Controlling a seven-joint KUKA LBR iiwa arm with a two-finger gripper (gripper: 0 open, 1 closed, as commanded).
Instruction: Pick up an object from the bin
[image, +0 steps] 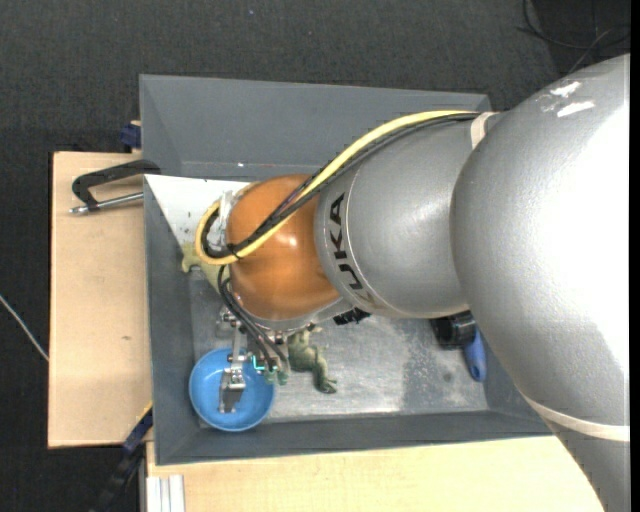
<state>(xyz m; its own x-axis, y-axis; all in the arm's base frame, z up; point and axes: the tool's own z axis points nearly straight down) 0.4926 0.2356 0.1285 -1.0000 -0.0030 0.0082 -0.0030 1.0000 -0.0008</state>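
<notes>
Arm (480, 200) poises claw (234, 388) over blue bowl (208, 396) at lower left, claw's state unclear

The arm (480, 220) hides the bin's (300, 110) middle and half covers a blue-black thing (472, 352) at its right wall, a yellowish thing (190, 262) at its left

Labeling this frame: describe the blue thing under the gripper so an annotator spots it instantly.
In the grey bin, go to the lower-left corner, below the arm's orange cover. A shallow round bowl lies there, under the gripper. It is bright blue and circular, unlike the olive-green toy figure beside it.
</notes>
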